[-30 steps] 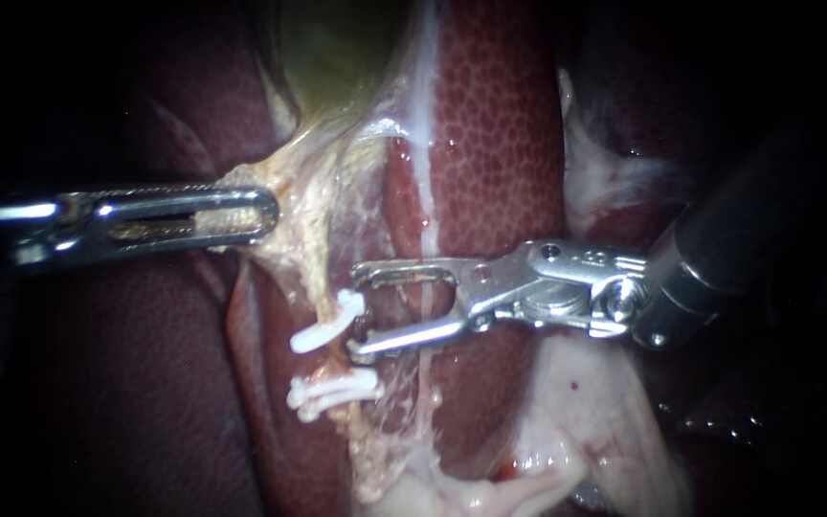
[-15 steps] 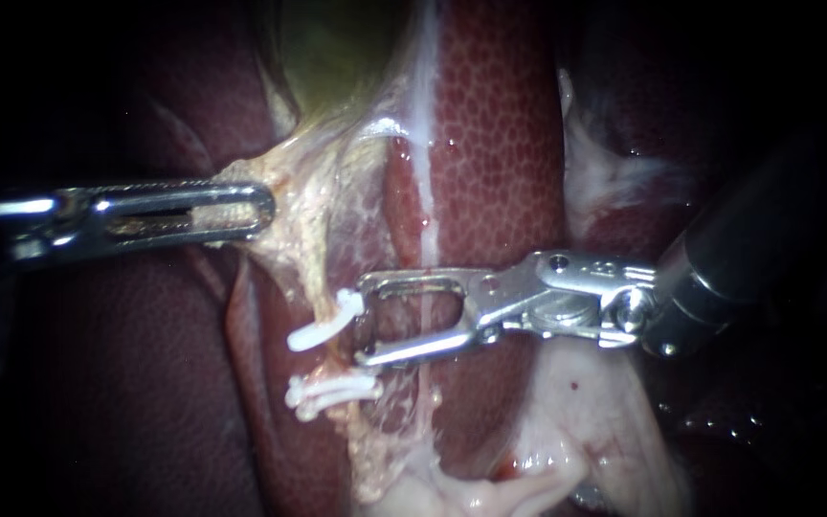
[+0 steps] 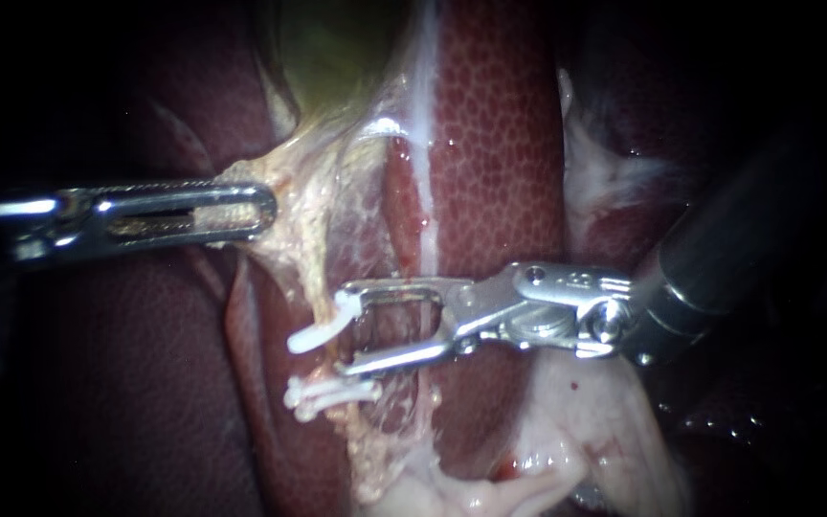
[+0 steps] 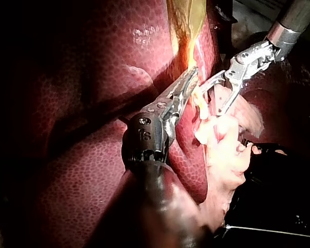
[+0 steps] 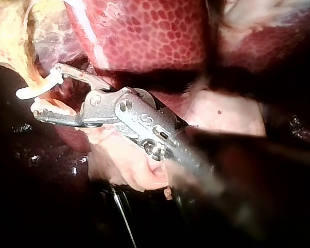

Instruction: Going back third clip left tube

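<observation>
Your right instrument (image 3: pixel 345 327) sits jaws spread and empty at the left tube (image 3: pixel 316 278), upper tip touching the top clip (image 3: pixel 323 327), left instrument (image 3: pixel 251 213) clamped on tissue (image 3: pixel 287 190); back out crooked and you'll likely snag that clip and tear the tube.

In the endoscope view the light comes from the camera's side and reaches only a narrow zone. The liver (image 3: pixel 495 144) above the right instrument (image 3: pixel 342 327) is bright, with small wet glints. Hard glare sits on the right instrument's metal, on the left instrument (image 3: pixel 260 213) and on the clips (image 3: pixel 321 328). The pale tissue (image 3: pixel 289 201) beside them glows. Farther out from the right instrument on either side, everything sinks into near black.

In the left wrist view the light is strongest around the right instrument, and the near liver is well lit. In the right wrist view the liver beyond the right instrument is brightly lit, while deep shadow lies under it.
</observation>
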You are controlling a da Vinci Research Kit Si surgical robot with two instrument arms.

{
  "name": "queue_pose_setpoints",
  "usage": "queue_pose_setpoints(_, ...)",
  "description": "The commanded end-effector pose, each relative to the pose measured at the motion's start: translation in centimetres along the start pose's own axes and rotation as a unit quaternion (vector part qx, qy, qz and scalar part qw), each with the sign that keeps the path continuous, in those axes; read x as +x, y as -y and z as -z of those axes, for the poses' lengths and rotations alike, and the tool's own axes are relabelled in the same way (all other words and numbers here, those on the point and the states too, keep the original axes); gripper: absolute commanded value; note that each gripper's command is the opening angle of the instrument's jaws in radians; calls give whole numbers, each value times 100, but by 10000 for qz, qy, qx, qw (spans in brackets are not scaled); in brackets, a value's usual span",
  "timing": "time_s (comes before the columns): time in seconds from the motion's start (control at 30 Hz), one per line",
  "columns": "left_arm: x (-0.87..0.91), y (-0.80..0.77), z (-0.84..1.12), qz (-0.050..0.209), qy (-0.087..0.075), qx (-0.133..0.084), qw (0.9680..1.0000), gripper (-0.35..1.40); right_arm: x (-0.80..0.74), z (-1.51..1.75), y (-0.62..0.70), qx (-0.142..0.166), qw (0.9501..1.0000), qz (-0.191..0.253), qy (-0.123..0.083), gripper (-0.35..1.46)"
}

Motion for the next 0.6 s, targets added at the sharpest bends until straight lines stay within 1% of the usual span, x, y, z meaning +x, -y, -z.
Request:
queue_pose_setpoints(0.03,0,0,0,1,0,-3,10000,-35,1,-1,2,8,10000,-6,-2,60)
queue_pose_setpoints(0.33,0,0,-1,2,2,-6,10000,-35,11,-12,15,80,10000,-53,-1,60)
queue_pose_setpoints(0.43,0,1,-2,2,3,-7,10000,-35,13,-17,17,111,9999,-50,0,60)
queue_pose_setpoints(0.6,0,1,-2,1,4,-10,10000,-35,13,-24,15,111,9999,-77,-1,60)
